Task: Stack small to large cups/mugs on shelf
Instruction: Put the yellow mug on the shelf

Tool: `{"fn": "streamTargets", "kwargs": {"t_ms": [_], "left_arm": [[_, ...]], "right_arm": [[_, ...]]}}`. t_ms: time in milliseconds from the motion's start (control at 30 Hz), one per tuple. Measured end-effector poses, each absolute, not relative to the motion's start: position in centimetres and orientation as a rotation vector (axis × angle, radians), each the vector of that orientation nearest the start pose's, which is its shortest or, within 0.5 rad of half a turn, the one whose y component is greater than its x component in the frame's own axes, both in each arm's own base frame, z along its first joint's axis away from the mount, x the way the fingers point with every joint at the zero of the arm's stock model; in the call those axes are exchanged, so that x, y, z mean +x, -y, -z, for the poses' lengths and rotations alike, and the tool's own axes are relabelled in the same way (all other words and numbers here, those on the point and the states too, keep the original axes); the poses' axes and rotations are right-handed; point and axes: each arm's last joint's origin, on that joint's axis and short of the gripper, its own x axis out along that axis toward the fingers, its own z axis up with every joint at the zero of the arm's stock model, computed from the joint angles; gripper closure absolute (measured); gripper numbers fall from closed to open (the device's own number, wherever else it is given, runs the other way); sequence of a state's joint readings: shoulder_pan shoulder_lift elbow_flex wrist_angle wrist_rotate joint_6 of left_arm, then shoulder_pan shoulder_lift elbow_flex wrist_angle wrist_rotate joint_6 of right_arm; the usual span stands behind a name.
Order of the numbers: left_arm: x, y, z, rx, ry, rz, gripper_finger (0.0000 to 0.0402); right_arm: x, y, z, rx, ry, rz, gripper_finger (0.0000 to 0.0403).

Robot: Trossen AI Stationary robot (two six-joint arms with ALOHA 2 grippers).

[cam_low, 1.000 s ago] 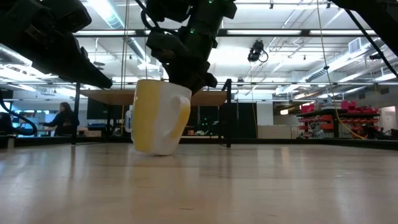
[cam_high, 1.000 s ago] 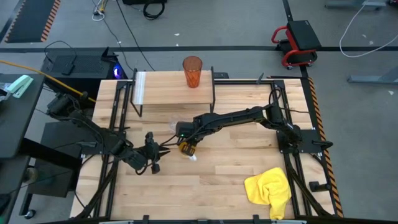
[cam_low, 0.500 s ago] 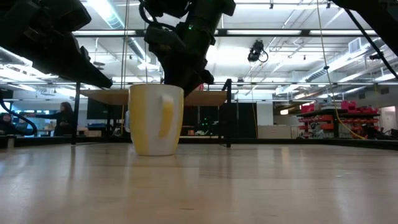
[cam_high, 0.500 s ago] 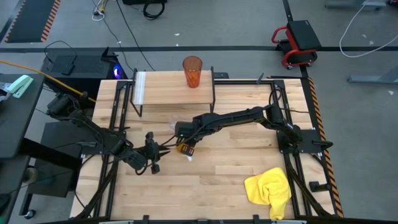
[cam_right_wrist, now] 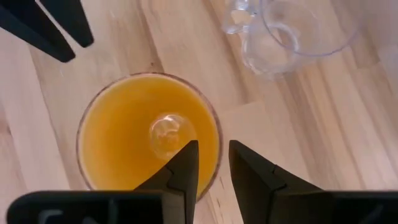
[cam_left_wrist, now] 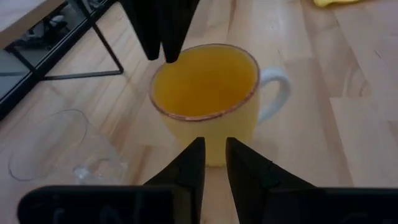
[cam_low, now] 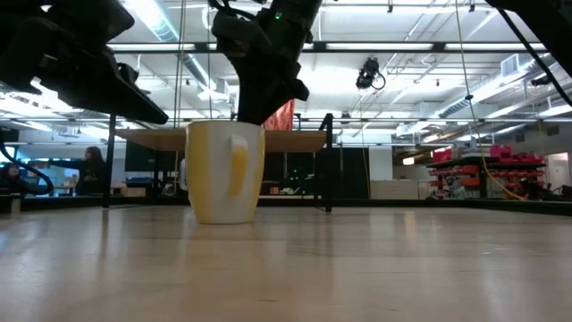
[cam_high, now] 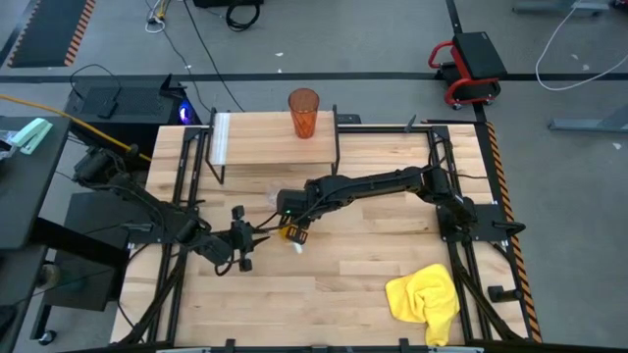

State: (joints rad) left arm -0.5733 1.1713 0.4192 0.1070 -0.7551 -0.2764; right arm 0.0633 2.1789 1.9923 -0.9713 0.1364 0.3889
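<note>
The orange mug (cam_low: pixel 224 172) was leaning a little to one side a moment ago. Now it stands straight up on the desk (cam_high: pixel 334 294), near the middle. The right pincer (cam_right_wrist: pixel 208 163) has lifted a little and hangs just above the mug's rim, with its two fingers a small way apart and nothing between them. So the mug looks let go, and it is ready to be picked up again the right way.

The left pincer (cam_left_wrist: pixel 211 163) waits just to the left of the mug, pointing at it. Its fingers are a small way apart too, and hold nothing.

The small clear glass (cam_left_wrist: pixel 59 149) stands upright on the desk, right by the mug. The tall ribbed tumbler (cam_high: pixel 303 113) already stands on the shelf (cam_high: pixel 255 142) at the far side. The mug and the glass are not on the shelf yet, so most of the job is left.

I can see no words or labels on any of the cups.
</note>
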Motion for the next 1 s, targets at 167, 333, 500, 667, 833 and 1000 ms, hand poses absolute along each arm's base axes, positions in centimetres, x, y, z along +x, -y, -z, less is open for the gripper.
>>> {"fn": "streamTargets", "kwargs": {"t_ms": [167, 333, 500, 667, 833, 1000], "left_arm": [[19.8, 9.1, -18.4, 0.1, -0.456, -0.263, 0.0328], [22.0, 8.2, -22.4, -0.014, -0.497, -0.257, 0.0325], [22.5, 5.8, -26.5, -0.128, -0.709, -0.341, 0.0325], [22.8, 4.4, -28.0, -0.22, -0.773, -0.294, 0.0328], [23.0, 3.2, -27.1, -0.281, -0.836, -0.266, 0.0318], [23.1, 2.2, -26.9, -0.305, -0.839, -0.301, 0.0307]], "right_arm": [[45.7, -2.2, -25.0, 0.227, -1.128, 0.299, 0.0306], [43.9, -2.4, -26.5, 0.204, -1.181, 0.382, 0.0306], [40.6, -3.9, -29.1, 0.152, -1.237, 0.545, 0.0306], [37.0, -7.1, -31.8, 0.044, -1.182, 0.685, 0.0306], [34.0, -9.5, -32.8, 0.045, -1.059, 0.704, 0.0306], [30.8, -9.7, -30.4, 0.179, -1.004, 0.689, 0.0306]]}}
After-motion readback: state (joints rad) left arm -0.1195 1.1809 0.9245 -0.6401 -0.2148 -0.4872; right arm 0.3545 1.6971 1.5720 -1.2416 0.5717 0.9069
